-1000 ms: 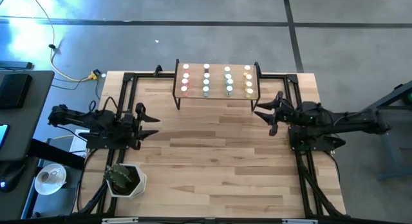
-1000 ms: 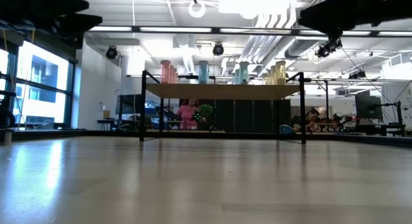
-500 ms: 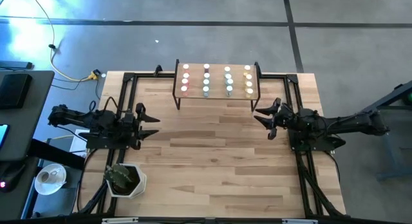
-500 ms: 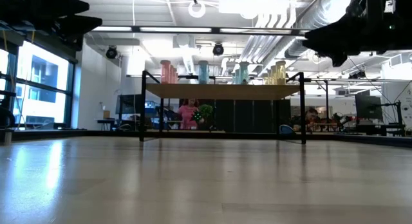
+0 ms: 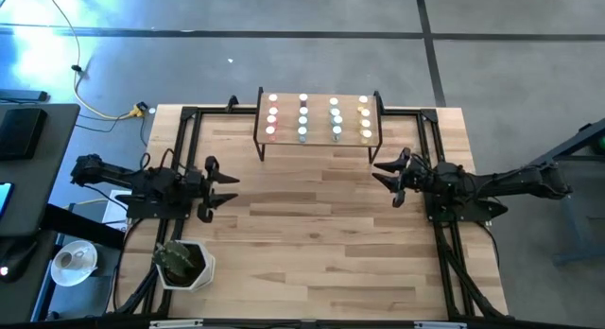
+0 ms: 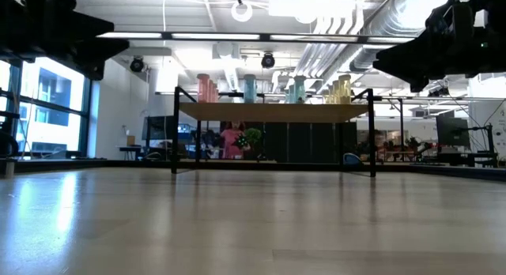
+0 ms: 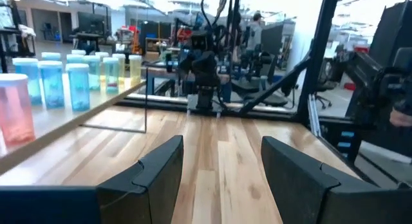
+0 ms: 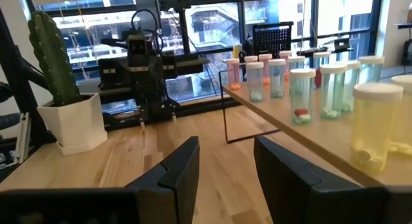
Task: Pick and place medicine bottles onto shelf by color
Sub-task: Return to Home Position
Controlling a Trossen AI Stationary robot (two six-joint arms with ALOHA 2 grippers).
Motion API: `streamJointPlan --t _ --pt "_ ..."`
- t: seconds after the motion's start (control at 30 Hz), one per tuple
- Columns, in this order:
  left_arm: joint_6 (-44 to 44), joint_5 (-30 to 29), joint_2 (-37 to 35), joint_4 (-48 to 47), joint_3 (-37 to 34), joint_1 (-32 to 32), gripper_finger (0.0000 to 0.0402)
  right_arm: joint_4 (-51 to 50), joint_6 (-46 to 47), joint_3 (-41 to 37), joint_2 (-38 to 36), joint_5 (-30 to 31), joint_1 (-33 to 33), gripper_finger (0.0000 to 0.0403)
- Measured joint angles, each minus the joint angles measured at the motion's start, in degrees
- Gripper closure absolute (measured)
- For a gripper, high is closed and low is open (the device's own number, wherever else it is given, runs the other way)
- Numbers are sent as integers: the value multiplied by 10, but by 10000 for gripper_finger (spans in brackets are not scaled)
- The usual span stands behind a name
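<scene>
The shelf (image 5: 318, 140), a small light-wood board on black legs, stands at the table's far middle. Several medicine bottles (image 5: 318, 118) with white caps stand on it in four rows by color: pink (image 6: 207, 88), blue (image 6: 250, 88), green (image 6: 296, 89), yellow (image 6: 341, 90). They also show in the left wrist view (image 7: 64, 82) and the right wrist view (image 8: 322, 89). My left gripper (image 5: 225, 189) is open and empty over the table's left side. My right gripper (image 5: 381, 174) is open and empty, just near of the shelf's right end.
A white pot with a cactus (image 5: 183, 263) stands at the table's near left corner; it also shows in the right wrist view (image 8: 61, 102). Black frame rails (image 5: 440, 234) run along the table's left and right sides. Bare tabletop (image 5: 321, 244) lies between the arms.
My right gripper has come lower. My left gripper has come a little lower. No bottle has moved.
</scene>
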Motion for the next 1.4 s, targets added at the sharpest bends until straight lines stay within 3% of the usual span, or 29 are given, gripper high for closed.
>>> streamJointPlan --t 0.5,0.73,0.97,1.1,1.3,1.4 --pt "37 -39 -1 -8 2 0 202 3 -13 12 -2 0 0 263" --pt "49 18 -1 -7 2 -1 202 -5 -45 23 -52 18 0 263" --pt "74 21 -1 -7 2 -1 202 -81 -53 23 -121 16 0 263" --pt "76 -12 -1 6 2 -1 202 -125 -37 23 -159 6 0 263" --pt "87 -109 -1 16 2 0 202 -180 -22 23 -192 -15 1 263" --pt "101 -122 -1 14 2 0 202 -204 -7 23 -192 -16 1 263"
